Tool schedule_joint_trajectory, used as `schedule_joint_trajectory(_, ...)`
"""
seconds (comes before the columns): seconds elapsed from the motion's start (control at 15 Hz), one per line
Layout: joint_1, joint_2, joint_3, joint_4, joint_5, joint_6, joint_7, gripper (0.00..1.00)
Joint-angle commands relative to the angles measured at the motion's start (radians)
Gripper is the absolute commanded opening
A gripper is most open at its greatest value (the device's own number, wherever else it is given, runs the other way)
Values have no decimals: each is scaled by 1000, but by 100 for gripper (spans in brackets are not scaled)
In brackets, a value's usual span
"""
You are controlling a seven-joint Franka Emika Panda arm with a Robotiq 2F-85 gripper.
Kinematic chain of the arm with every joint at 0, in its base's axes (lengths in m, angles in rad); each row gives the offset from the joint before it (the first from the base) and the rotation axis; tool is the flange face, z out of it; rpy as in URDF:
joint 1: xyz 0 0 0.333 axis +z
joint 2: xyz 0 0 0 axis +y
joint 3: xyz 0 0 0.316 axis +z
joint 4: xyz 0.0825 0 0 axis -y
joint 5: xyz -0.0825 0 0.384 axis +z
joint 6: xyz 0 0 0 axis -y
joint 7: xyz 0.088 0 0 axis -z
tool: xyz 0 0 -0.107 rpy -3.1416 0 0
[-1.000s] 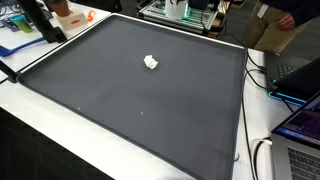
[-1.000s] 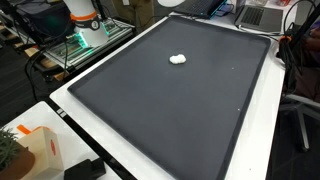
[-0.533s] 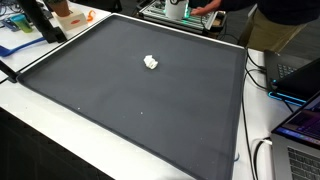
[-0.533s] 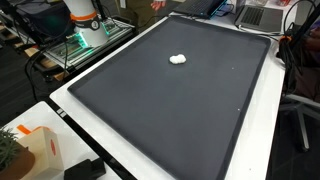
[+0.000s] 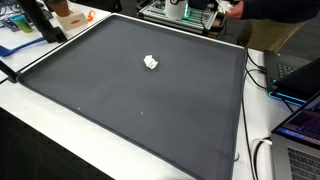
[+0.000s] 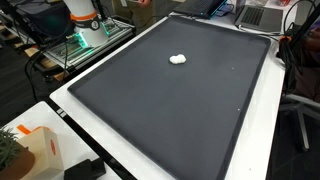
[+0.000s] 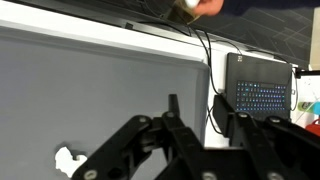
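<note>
A: What fills the scene?
B: A wide dark mat (image 5: 150, 115) with a white edge. The gripper (image 7: 205, 115) hangs above it, jaws parted, holding nothing.
A: And near it?
B: A small white crumpled lump (image 5: 151, 62) lies alone on the mat, well inside its edges. It looks light, soft and squashable, probably best pinched across its middle

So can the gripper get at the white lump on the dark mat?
Probably yes: the white lump lies alone on the dark mat with nothing beside it, and the gripper hangs above the mat, off to one side.
</note>
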Motion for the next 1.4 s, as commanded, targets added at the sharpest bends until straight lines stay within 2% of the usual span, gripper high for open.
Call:
schedule_joint_trajectory(0.0,-36,-59,40,-74,-51,158,16,74)
schedule_joint_trajectory(0.2,-35,-143,50,-253,-109,397,-52,96)
schedule_joint_trajectory(0.27,-30,-169,55,-310,-138,464,-72,100)
schedule_joint_trajectory(0.47,-24,-251,75,-488,-237,660,-77,100)
schedule_joint_trajectory(0.67,-11,-360,124,-671,-270,873,45,100)
schedule_joint_trajectory(0.73,-19,-247,150,-532,-283,883,112,100)
schedule_joint_trajectory(0.8,-23,-253,184,-569,-290,950,180,100)
schedule_joint_trajectory(0.93,-45,-222,249,-560,-299,1021,339,100)
schedule_joint_trajectory(1.0,-3,-247,177,-553,-291,961,232,100)
schedule_joint_trajectory(1.13,-8,-230,218,-551,-296,996,316,100)
schedule_joint_trajectory(1.33,-16,-222,222,-550,-297,1002,328,100)
